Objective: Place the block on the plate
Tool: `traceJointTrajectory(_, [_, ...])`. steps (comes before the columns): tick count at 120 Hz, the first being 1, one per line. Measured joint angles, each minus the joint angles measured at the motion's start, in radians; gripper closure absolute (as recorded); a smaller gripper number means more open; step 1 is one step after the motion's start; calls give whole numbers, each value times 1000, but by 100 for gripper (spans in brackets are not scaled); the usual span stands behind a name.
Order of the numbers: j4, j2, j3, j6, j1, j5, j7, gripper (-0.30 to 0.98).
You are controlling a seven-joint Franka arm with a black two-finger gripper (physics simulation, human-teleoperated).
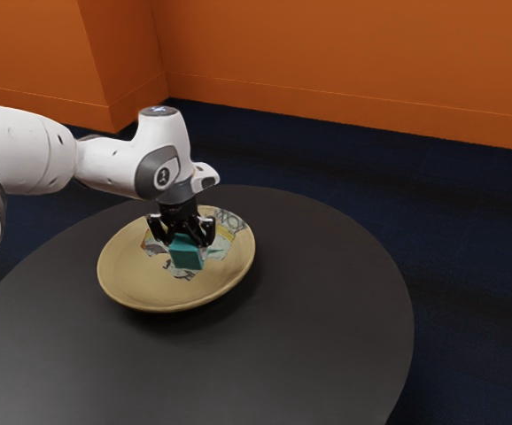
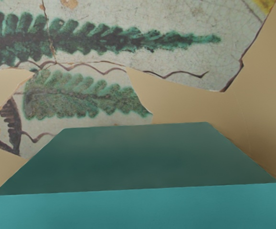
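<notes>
The block (image 1: pixel 187 254) is held by the black gripper (image 1: pixel 186 247), with one finger at each of its two sides. Below the hand is the plate (image 1: pixel 139 278), which is placed on the dark round table (image 1: pixel 318 345). The block is over the inner part of the plate; whether it is touched by it cannot be told. The placing step seems in hand: next, any remaining gap should be closed gently, then the block released.

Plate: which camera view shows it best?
The exterior view: the plate's outline and rim show there almost whole, though the gripper and block hide part of its middle. The wrist view gives a close look at part of its patterned surface, partly behind the block.
</notes>
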Motion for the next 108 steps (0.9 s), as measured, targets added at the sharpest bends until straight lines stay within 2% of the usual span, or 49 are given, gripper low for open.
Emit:
traceJointTrajectory(23, [3,8,-1,2,1,-8,9,14])
traceJointTrajectory(41, [-7,-51,-7,-3,1,-9,14,7])
traceJointTrajectory(79, [-12,-207,-48,-50,-63,5,41,2])
traceJointTrajectory(99, [26,-226,-55,-104,-91,12,115,1])
traceJointTrajectory(108, [80,-226,-61,-150,-108,46,166,0])
